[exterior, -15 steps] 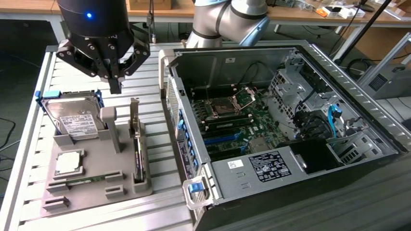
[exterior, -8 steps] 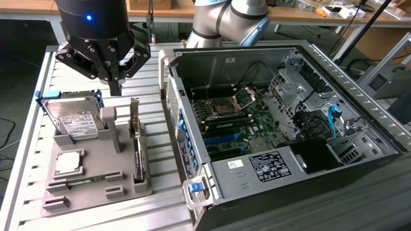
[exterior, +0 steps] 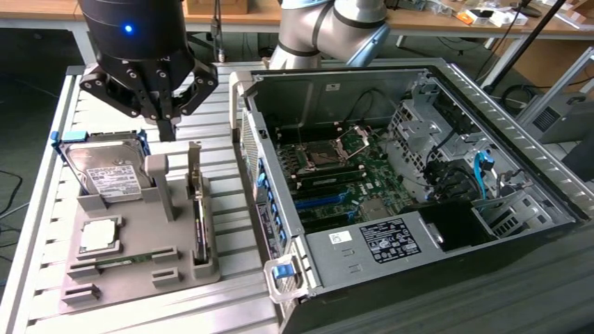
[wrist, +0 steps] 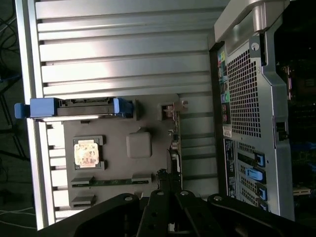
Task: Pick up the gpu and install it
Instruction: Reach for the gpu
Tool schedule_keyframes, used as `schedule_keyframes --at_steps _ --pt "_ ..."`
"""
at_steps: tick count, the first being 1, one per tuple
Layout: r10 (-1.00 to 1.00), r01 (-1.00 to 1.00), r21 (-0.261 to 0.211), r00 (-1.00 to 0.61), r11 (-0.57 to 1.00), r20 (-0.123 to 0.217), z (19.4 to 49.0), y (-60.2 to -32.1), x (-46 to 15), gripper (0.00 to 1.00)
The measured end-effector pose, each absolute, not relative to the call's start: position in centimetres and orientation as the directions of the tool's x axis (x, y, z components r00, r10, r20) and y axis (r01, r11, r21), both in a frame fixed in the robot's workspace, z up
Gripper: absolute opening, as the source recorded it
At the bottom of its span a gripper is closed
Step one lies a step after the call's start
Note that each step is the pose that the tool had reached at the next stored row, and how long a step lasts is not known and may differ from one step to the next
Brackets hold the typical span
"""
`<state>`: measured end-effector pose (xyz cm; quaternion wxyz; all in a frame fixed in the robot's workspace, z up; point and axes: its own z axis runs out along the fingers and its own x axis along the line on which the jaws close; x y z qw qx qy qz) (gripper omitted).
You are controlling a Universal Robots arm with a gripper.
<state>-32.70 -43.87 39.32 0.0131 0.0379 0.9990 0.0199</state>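
Grey fixture tray (exterior: 130, 282) sits nearest on the bench (exterior: 167, 314), and the gpu (exterior: 197, 209) stands on edge in a slot along the tray's side toward the exterior view's right, long axis running near to far. Above the tray's far end hovers the claw (exterior: 167, 131), fingers pressed together and holding nothing; the card's far end lies just nearer and slightly right of it. To the left stands a hard drive (exterior: 104, 174); the open computer case (exterior: 352, 83) walls the right, leaving a narrow gap beside the card

Thin dark gpu (exterior: 197, 223), standing on its long edge in a slot of the grey holder (exterior: 130, 243), silver-grey bracket strip upright at one end, on the holder's side nearest the open computer case (exterior: 307, 90)
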Motion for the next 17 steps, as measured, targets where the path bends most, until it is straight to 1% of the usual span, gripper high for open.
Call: schedule_keyframes --at_steps 17 --pt "0.076 0.075 0.040 -0.997 0.996 -0.025 39.3 -45.3 -32.7 0.11"
